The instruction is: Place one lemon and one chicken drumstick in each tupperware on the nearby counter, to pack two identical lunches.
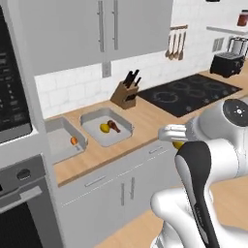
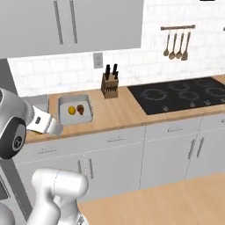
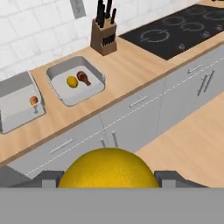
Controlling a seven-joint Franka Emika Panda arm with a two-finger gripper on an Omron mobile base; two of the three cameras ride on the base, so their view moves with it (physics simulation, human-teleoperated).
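- Worktop [image 1: 145, 121]: cooktop [image 1: 193, 92] toward its right end, knife block [image 1: 127, 92] at the back edge.
- Right tupperware [image 3: 98, 85]: lemon [image 3: 72, 81] beside drumstick [image 3: 83, 77].
- Left tupperware [image 3: 13, 111] at the left end: one small orange item.
- Claw [image 3: 109, 177] pinches a second lemon [image 3: 109, 168], off the front edge.

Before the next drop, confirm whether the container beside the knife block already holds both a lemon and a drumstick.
Yes: the container beside the knife block holds a lemon and a drumstick.

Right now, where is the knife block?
The knife block stands on the counter against the tiled wall, between the tupperware holding a lemon and drumstick and the black cooktop.
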